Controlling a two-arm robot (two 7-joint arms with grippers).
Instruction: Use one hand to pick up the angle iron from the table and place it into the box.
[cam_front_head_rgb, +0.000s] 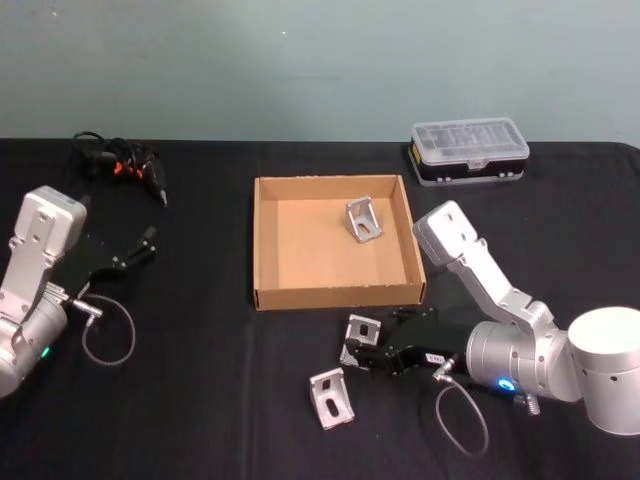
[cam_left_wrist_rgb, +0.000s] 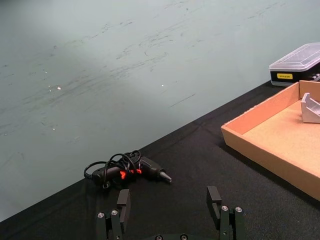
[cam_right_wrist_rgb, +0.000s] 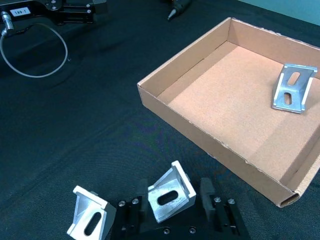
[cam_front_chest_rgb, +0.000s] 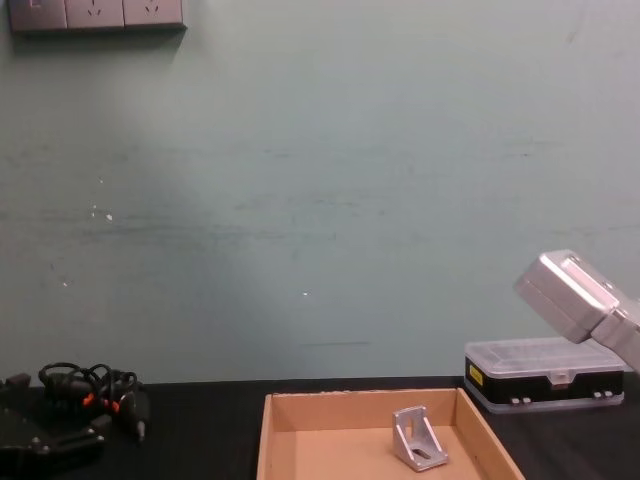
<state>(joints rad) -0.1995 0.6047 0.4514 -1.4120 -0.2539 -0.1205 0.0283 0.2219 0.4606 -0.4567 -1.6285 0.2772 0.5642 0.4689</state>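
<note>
Head view, right gripper: we find the right gripper (cam_front_head_rgb: 358, 350) low over the table (cam_front_head_rgb: 200, 390), in front of the box (cam_front_head_rgb: 335, 297), closing on the angle iron (cam_front_head_rgb: 362, 331) between its fingers.
Head view, other irons: the loose angle iron (cam_front_head_rgb: 331, 398) lies on the table just beside the one between the fingers, nearer the robot. The boxed angle iron (cam_front_head_rgb: 365, 220) stands inside the box, toward its far right corner.
Head view, left gripper: the left gripper (cam_front_head_rgb: 143, 248) hangs at the table's left, well apart from the box.
Head view, surroundings: a plastic case (cam_front_head_rgb: 469, 150) sits behind the box to the right, and a black tool (cam_front_head_rgb: 128, 168) lies at far left.
Left wrist view: we note the left gripper (cam_left_wrist_rgb: 169, 200) with its fingers (cam_left_wrist_rgb: 123, 200) spread wide and nothing between them. The black tool (cam_left_wrist_rgb: 132, 170) and the box (cam_left_wrist_rgb: 260, 150) lie beyond.
Right wrist view: the angle iron (cam_right_wrist_rgb: 169, 200) sits tilted between the right gripper's fingers (cam_right_wrist_rgb: 207, 192), which are still closing on it. We cannot tell whether it is clear of the table. The loose angle iron (cam_right_wrist_rgb: 89, 219) is just beside it. The boxed angle iron (cam_right_wrist_rgb: 292, 90) rests near the far wall of the box (cam_right_wrist_rgb: 210, 145).
Chest view: the box (cam_front_chest_rgb: 300, 398) lies at the lower edge with the boxed angle iron (cam_front_chest_rgb: 420, 438) inside. The plastic case (cam_front_chest_rgb: 545, 372) sits behind it, and a silver segment of the right arm (cam_front_chest_rgb: 580, 290) stands at the right.
</note>
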